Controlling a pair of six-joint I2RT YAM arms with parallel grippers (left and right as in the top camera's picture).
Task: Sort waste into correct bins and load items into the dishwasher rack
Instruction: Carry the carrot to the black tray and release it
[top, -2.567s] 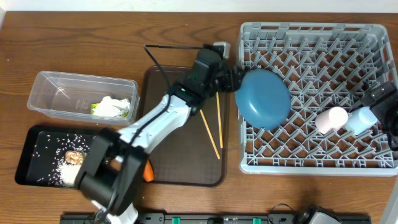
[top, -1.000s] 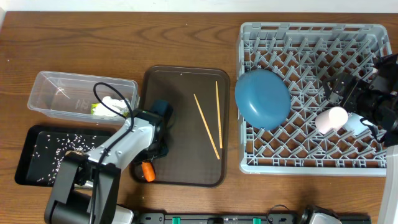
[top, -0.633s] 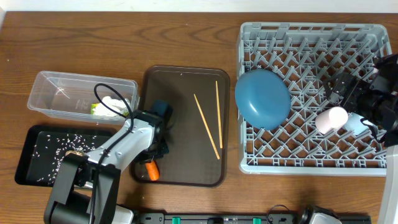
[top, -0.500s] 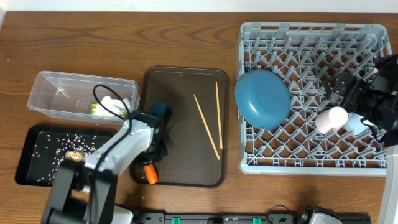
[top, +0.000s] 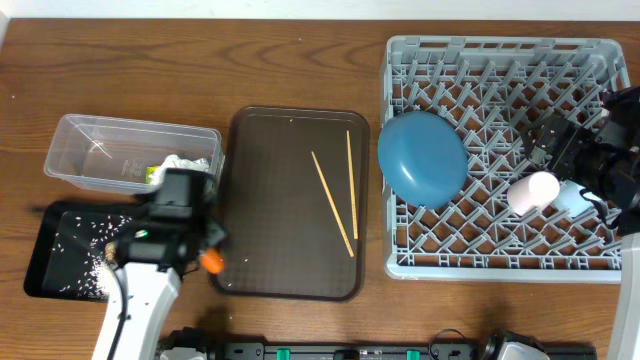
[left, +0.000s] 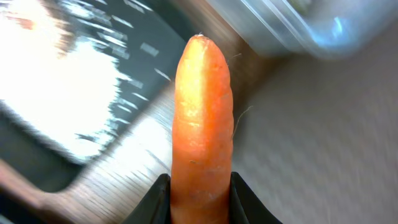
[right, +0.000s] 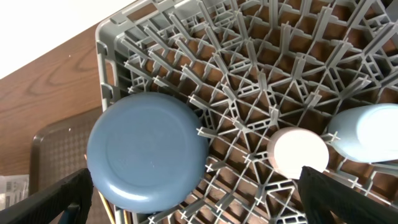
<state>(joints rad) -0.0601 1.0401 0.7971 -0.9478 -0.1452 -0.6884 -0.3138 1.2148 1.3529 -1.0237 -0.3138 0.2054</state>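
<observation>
My left gripper is shut on the small orange carrot and holds it over the gap between the brown tray and the black tray. In the left wrist view the carrot stands between the jaws, with white rice on the black tray to the left. The clear tub holds the wrapper. The blue plate, pink cup and light blue cup sit in the grey rack. My right gripper is open above the rack. The food scrap is on the black tray.
Two wooden chopsticks lie on the dark brown serving tray between the bins and the rack. My left arm covers part of the black tray. My right arm hangs over the rack's right side.
My left arm left the blue plate in the rack, took the carrot at the brown tray's front left corner, and has now swung left with it toward the black tray. The right arm holds still.
</observation>
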